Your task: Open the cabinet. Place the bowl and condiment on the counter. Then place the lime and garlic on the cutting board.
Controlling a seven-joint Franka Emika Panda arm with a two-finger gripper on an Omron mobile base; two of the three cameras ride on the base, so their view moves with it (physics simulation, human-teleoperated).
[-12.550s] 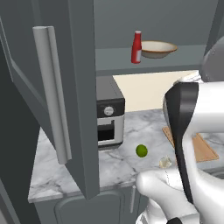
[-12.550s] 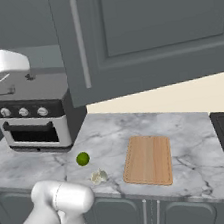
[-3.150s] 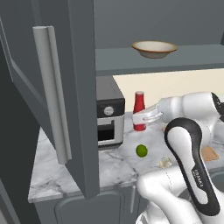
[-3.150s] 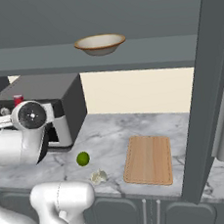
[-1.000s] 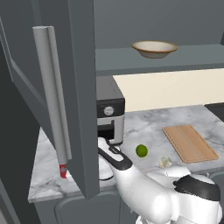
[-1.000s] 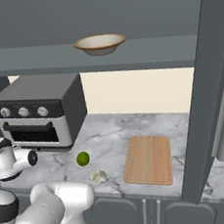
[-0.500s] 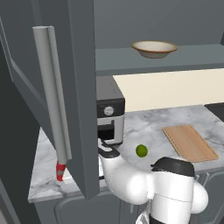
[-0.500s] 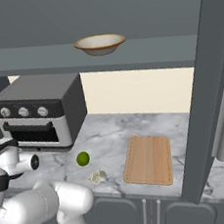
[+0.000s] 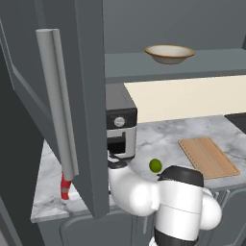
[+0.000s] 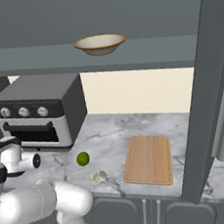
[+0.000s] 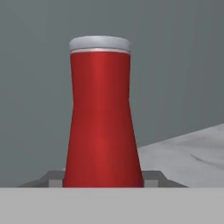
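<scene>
Fingers (image 11: 57, 176) show as two small grey tips flanking the base of the red condiment (image 11: 101, 118) in the hand view, one on each side of it and seemingly against it, so they look clamped on the bottle, which stands upright with its pale cap on top against a grey backdrop, a wedge of marble showing at 4 o'clock. From the left base view the condiment (image 9: 65, 186) stands on the table (image 9: 163, 137) at the scene's 8 o'clock, partly hidden behind the edge of the open cabinet (image 9: 77, 86) door and its long bar handle. Up on the cabinet shelf sits the bowl (image 10: 100, 44), upright, at 12 o'clock in the right base view. Below it a dark toaster oven (image 10: 38, 117) stands on the table at 9 o'clock. Near the front edge of the table lie the lime (image 10: 83, 159) and, just beside it toward 5 o'clock, the garlic (image 10: 98, 176), the two apart from each other. At 3 o'clock from them the cutting board (image 10: 148, 159) lies flat and bare on the marble. Along the right side of that view hangs the other open cabinet door.
</scene>
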